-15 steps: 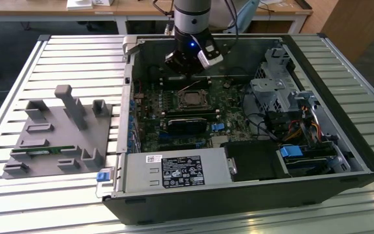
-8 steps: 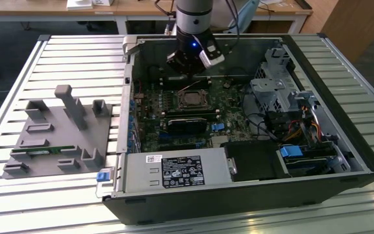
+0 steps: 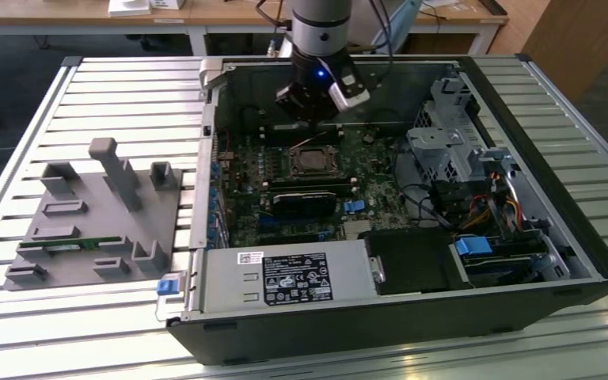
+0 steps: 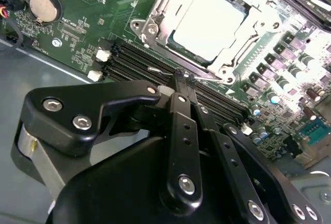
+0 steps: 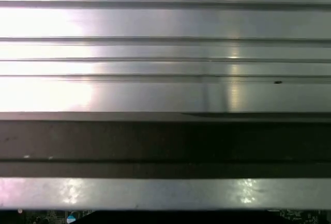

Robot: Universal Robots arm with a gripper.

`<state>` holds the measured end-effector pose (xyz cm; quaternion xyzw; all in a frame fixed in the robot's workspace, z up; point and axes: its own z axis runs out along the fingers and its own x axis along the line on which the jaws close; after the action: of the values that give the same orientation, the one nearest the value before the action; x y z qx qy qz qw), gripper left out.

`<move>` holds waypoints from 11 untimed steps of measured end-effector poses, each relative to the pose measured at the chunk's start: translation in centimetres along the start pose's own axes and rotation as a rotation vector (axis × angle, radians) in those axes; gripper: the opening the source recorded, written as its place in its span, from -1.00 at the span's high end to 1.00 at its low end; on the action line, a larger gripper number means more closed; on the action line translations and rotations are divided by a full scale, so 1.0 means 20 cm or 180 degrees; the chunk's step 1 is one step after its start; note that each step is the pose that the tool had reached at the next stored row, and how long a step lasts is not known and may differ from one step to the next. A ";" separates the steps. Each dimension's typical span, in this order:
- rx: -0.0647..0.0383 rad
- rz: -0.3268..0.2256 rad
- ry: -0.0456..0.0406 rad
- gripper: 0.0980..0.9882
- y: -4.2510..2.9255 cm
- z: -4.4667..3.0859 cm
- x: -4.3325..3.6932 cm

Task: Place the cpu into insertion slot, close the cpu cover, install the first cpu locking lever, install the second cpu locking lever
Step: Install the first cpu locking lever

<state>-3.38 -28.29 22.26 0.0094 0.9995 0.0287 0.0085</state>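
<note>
Exterior view: open computer case (image 3: 389, 317) lying on a ribbed metal surface (image 3: 124, 95). Green motherboard (image 3: 246, 214) inside; the insertion slot (image 3: 313, 161) sits near the board's far edge, silver-rimmed, with a grey square in its middle. The arm's pincer (image 3: 315, 119) hangs just above and behind the slot. Grey fixture block (image 3: 93, 226) with upright posts lies on the surface, toward the exterior view's left of the case. Power supply box (image 3: 283, 277) with label at the case's near side; drive bays and cables at the exterior view's right.

Second wrist view: the cpu (image 4: 209, 22), silvery top, lies seated in the insertion slot (image 4: 150, 27). The cpu cover (image 4: 230, 66) lies down over it, framing the chip. Pincer (image 4: 181, 76) clenched, black fingers (image 4: 183, 125) pressed together, tips at a thin wire lever (image 4: 161, 71) beside the socket, just over the long black memory slots (image 4: 134, 63). Round coin battery (image 4: 42, 6) on the board, well apart.

First wrist view: ribbed metal surface (image 5: 165, 58) and a dark case wall (image 5: 165, 141).
</note>
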 end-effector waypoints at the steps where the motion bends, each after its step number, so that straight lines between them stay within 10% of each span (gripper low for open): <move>1: 0.0002 0.0000 0.0000 0.98 0.000 0.001 -0.003; 11: 0.0013 0.0000 0.0000 0.98 0.004 0.032 -0.046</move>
<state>-2.45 -28.19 21.64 0.0094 0.9996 0.0266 0.0085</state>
